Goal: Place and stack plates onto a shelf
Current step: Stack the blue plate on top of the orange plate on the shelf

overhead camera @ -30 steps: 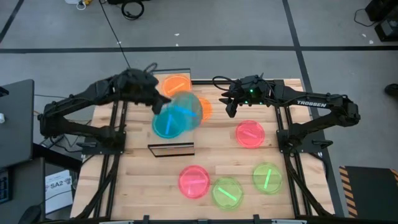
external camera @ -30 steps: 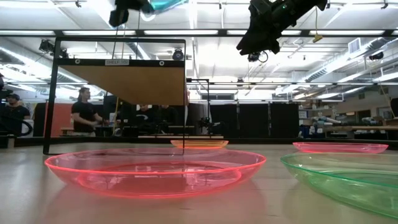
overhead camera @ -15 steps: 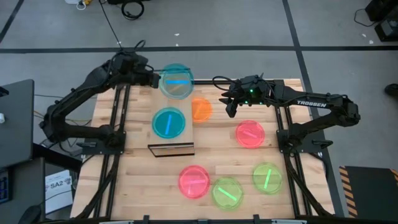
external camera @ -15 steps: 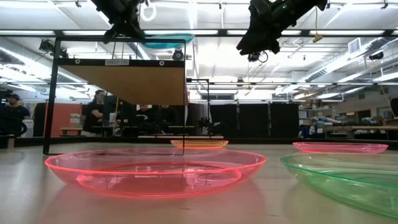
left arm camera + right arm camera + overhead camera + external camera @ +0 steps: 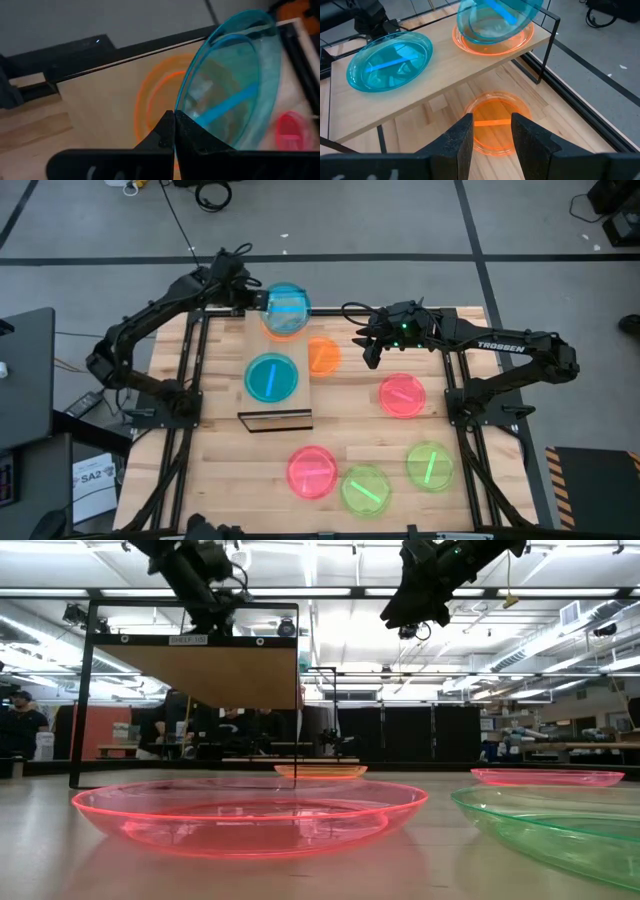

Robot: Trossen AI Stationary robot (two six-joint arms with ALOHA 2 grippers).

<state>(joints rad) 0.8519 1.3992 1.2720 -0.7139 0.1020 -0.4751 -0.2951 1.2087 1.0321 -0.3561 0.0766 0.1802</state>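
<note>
My left gripper (image 5: 256, 298) is shut on a teal plate (image 5: 287, 308) over the far end of the shelf (image 5: 300, 402). An orange plate (image 5: 495, 44) lies flat on the shelf right below it. A second teal plate (image 5: 272, 377) lies flat on the middle of the shelf. Another orange plate (image 5: 324, 356) lies on the table beside the shelf's right edge. My right gripper (image 5: 490, 140) hangs open above that plate with nothing between its fingers. My left gripper pinches the teal plate's rim (image 5: 184, 116) on its left side between the two shut fingers. The fingers come from the table's left, slanting down. The plate (image 5: 492, 15) is tilted over the orange plate; whether its lower edge touches that plate I cannot tell.
On the table's near half lie a pink plate (image 5: 402, 394) (image 5: 312, 471) and two green plates (image 5: 366, 489) (image 5: 430, 466); another pink plate lies farther back, on the right. The shelf's dark frame (image 5: 90, 690) stands on the wooden tabletop (image 5: 220, 470). People stand in the room beyond the table.
My left gripper has swung toward the table's far edge and sunk a little, staying shut. It has carried the teal plate from above the shelf's middle to over the orange plate at the far end. The second teal plate now shows uncovered.
</note>
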